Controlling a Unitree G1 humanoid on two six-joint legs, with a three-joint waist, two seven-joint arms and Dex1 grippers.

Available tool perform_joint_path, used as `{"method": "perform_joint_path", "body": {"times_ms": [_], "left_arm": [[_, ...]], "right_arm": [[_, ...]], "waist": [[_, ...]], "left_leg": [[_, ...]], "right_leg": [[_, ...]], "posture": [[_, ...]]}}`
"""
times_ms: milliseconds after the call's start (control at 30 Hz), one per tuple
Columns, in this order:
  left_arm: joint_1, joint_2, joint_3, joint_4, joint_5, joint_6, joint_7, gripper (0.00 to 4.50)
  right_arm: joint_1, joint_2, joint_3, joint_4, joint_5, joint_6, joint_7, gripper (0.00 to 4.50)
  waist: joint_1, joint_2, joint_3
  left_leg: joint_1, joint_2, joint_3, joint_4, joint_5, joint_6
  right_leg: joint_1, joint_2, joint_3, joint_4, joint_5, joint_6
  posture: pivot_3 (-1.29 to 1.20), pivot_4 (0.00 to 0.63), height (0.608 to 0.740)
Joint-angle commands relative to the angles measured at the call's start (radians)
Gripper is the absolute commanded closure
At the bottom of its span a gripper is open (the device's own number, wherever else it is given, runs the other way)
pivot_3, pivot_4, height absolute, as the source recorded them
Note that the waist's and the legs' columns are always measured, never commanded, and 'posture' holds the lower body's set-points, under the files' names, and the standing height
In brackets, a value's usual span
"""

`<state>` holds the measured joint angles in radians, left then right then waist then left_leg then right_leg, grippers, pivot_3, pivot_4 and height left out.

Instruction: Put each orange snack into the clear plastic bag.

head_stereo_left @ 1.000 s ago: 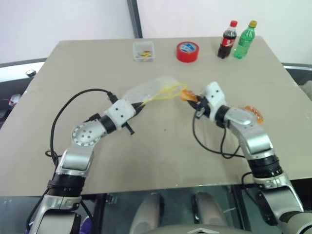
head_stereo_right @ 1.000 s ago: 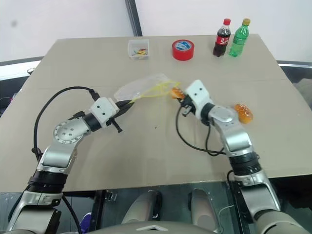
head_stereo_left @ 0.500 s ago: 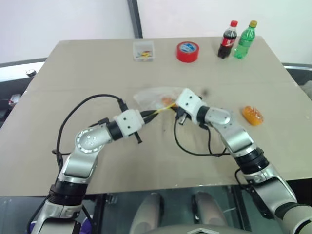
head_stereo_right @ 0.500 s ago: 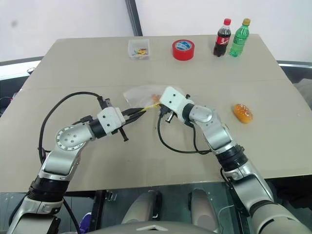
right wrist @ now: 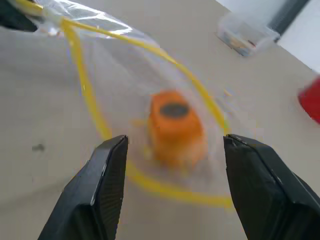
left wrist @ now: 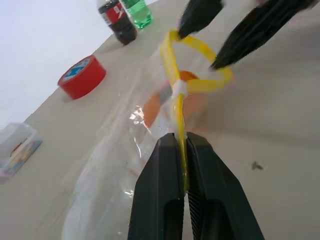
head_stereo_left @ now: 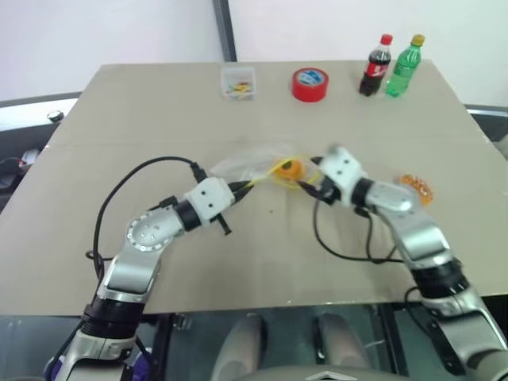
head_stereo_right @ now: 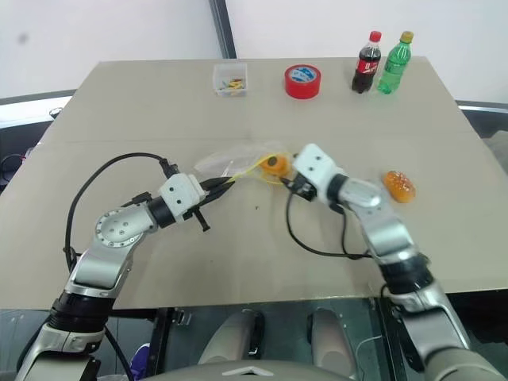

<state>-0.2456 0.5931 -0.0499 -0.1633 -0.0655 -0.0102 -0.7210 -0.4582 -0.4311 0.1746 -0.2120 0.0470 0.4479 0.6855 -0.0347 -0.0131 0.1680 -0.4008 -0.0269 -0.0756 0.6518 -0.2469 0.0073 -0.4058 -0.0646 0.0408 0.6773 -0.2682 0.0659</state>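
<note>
The clear plastic bag (head_stereo_left: pixel 252 163) lies mid-table with its yellow seal strip (left wrist: pixel 176 80) spread into a loop. My left gripper (left wrist: pixel 179 139) is shut on that strip at the loop's near end. One orange snack (right wrist: pixel 175 125) sits inside the bag, just past the mouth, also seen as the snack (head_stereo_right: pixel 275 164) from the head. My right gripper (right wrist: pixel 175 140) stands open right in front of the mouth, with nothing between its fingers (right wrist: pixel 107 170). A second orange snack (head_stereo_left: pixel 414 185) lies on the table to the right, beyond my right forearm.
At the table's far edge stand a small clear box (head_stereo_left: pixel 239 82), a red tape roll (head_stereo_left: pixel 309 83), a cola bottle (head_stereo_left: pixel 375 63) and a green bottle (head_stereo_left: pixel 402 62). Cables hang from both wrists over the table (head_stereo_left: pixel 238 270).
My right gripper carried the snack into the bag's mouth, opened and drew back to the right, leaving the snack inside. The left gripper kept its hold on the seal strip.
</note>
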Motion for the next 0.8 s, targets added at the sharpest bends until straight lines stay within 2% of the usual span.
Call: {"method": "perform_joint_path", "body": {"times_ms": [33,167,300,433,600,800], "left_arm": [[-0.031,-0.011,0.014,-0.004,0.001,0.01,0.026,4.5],[-0.042,-0.015,0.011,0.007,0.005,0.006,0.024,4.5],[-0.045,-0.015,0.006,0.018,0.006,-0.005,0.019,4.5],[-0.047,-0.014,0.001,0.024,0.009,-0.014,0.016,4.5],[-0.05,-0.011,0.002,0.03,0.01,-0.021,0.014,4.5],[-0.049,-0.01,0.004,0.034,0.013,-0.026,0.019,4.5]], "right_arm": [[0.058,-0.06,-0.109,-0.12,0.054,0.062,0.003,1.42],[0.115,-0.157,-0.191,-0.035,-0.032,0.069,-0.096,1.42],[0.142,-0.19,-0.266,0.085,-0.056,0.057,-0.178,1.42],[0.135,-0.199,-0.293,0.185,-0.067,0.057,-0.226,1.42],[0.115,-0.166,-0.347,0.253,0.002,0.116,-0.232,1.42],[0.123,-0.195,-0.346,0.281,-0.009,0.082,-0.237,3.17]], "waist": [[-0.002,0.0,0.0],[-0.003,0.0,0.0],[-0.001,0.0,0.0],[-0.003,0.0,0.0],[-0.001,0.0,0.0],[-0.001,0.0,0.0]], "left_leg": [[0.0,0.0,0.0,0.0,0.0,0.0],[0.002,0.0,0.001,0.0,0.0,0.0],[0.002,0.0,0.001,0.0,0.0,0.0],[0.002,0.0,0.002,0.0,0.0,0.0],[0.002,0.0,0.002,0.0,0.0,0.0],[0.002,0.0,0.002,0.0,0.0,0.0]], "right_leg": [[0.0,0.0,0.0,0.0,0.0,0.0],[0.001,0.0,0.0,0.0,0.0,0.0],[0.001,0.0,0.001,0.0,0.0,0.0],[0.001,0.0,0.001,0.0,0.0,0.0],[0.002,0.0,0.001,0.0,0.0,0.0],[0.002,0.0,0.001,0.0,0.0,0.0]], "posture": [[0.0,0.15,0.74],[0.0,0.15,0.74],[0.0,0.15,0.74],[0.0,0.15,0.74],[0.0,0.15,0.74],[0.0,0.15,0.74]]}}
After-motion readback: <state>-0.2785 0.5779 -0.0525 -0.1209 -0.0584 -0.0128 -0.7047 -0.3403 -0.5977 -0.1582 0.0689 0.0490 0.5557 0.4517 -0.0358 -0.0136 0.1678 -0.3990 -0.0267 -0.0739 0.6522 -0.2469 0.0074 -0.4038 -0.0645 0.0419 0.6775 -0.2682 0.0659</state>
